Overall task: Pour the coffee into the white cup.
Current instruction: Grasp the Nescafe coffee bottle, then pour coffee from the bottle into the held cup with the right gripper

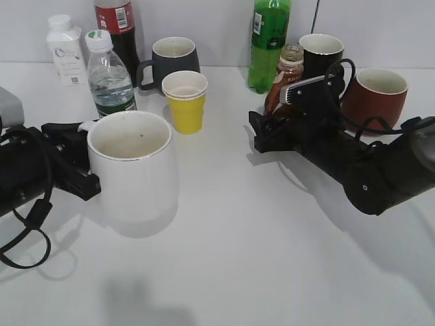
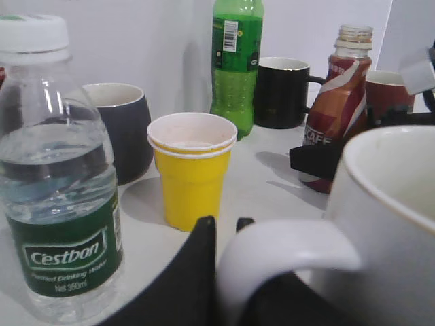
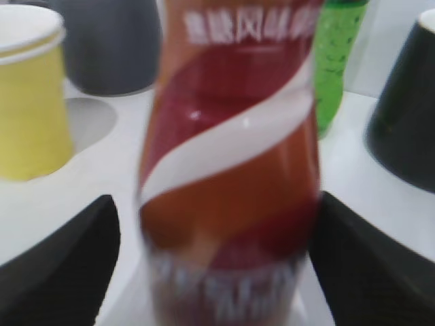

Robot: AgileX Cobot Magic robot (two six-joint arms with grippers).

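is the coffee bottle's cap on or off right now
Off. The coffee bottle stands upright with its bare threaded neck showing and no cap on it.

— What fills the middle?
— The coffee bottle (image 3: 228, 170), blurred, upright, its red, white and brown swirl label facing us. The right gripper (image 3: 217, 272) has one dark finger (image 3: 61, 265) on each side of it, a sliver of table visible between.
— And behind?
— A yellow paper cup (image 3: 30, 102) left, a grey mug (image 3: 109, 44) beyond it, a green bottle (image 3: 336, 61) and a black mug (image 3: 408, 115) right.
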